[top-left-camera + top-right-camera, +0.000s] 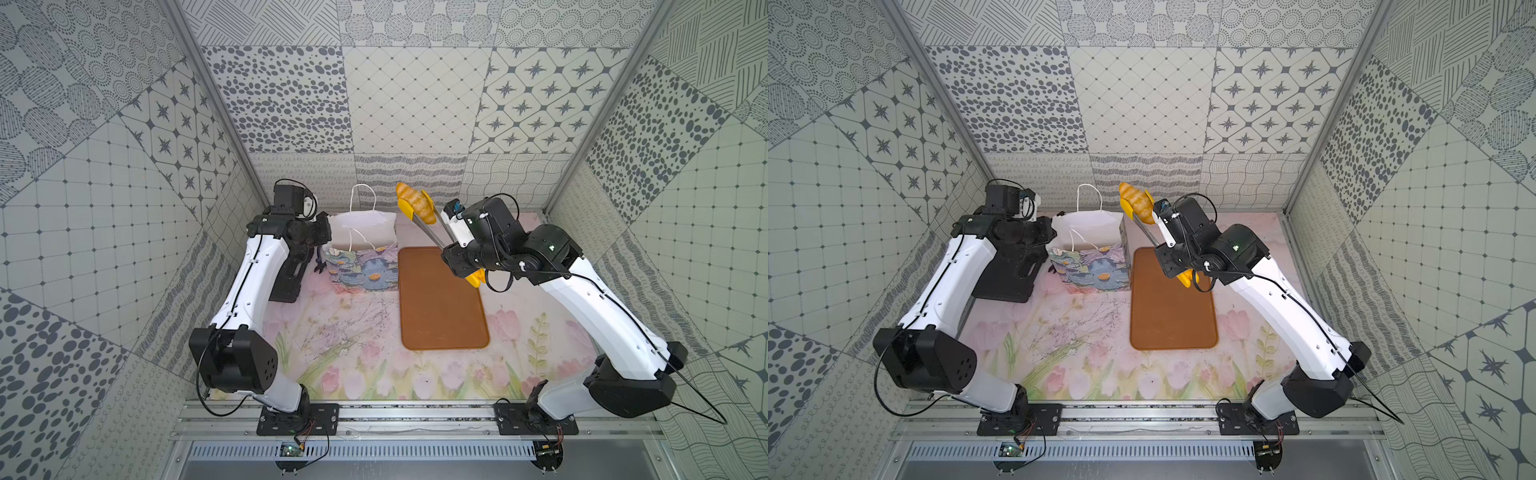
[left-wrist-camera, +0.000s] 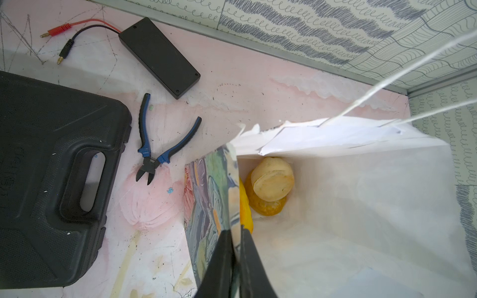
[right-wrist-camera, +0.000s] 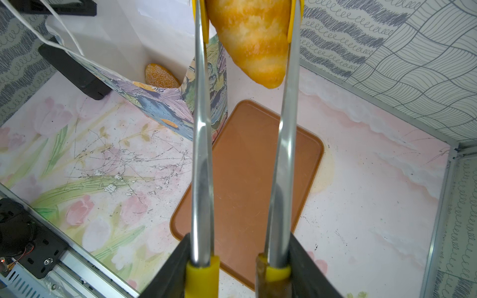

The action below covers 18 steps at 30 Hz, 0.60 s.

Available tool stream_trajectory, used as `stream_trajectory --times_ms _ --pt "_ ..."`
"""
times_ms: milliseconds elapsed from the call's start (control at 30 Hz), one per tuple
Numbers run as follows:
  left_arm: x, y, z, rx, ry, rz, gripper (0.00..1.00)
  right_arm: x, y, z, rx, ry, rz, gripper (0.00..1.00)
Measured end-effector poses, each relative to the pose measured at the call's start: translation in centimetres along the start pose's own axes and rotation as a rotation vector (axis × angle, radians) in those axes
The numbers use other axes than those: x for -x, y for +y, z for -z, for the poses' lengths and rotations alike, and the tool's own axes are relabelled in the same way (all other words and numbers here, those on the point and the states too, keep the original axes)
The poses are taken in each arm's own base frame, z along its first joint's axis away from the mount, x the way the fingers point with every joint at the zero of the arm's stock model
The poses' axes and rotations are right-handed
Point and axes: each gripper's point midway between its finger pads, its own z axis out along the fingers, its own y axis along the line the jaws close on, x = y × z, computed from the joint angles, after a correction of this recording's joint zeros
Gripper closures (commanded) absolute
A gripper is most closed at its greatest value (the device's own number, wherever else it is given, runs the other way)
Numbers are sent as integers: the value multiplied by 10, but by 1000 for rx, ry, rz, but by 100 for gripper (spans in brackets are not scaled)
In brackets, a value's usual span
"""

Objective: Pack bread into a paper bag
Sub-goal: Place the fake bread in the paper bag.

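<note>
Golden loaf: a striped, croissant-like bread piece (image 1: 417, 202) is pinched between the yellow tips of long steel tongs (image 3: 202, 160), raised clear of the counter (image 1: 353, 332), upper centre of both top views.
Right hand: the right hand (image 3: 238, 268) is clamped on the tong handles, squeezing them shut on the loaf.
Left hand: the left hand (image 2: 236, 260) is closed on the rim of the white paper bag with a blue-purple flower print (image 1: 360, 257), nipping the left side wall so the mouth stays spread.
Bag contents: the left wrist view shows a pale round bun (image 2: 272, 179) lying on a darker bun in a bottom corner, with something yellow against the printed wall; what it is I cannot tell.
Tray: the brown rectangular tray (image 1: 440, 307), right of the bag in both top views, is bare.
Step in hand: judging by the bare tray, this looks like the last piece, carried toward the bag but right of its mouth, not yet over it.
Next move: swing the tongs left until the loaf hangs above the opening, lower past the cord handles (image 1: 362, 195), then ease the squeeze so it drops.
</note>
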Motion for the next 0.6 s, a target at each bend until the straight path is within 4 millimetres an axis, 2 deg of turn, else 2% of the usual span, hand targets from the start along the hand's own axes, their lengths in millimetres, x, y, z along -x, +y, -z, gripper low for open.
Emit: stream_trajectory --times_ms 600 --pt "0 -1 4 0 -9 -2 88 37 51 -2 83 -65 88 46"
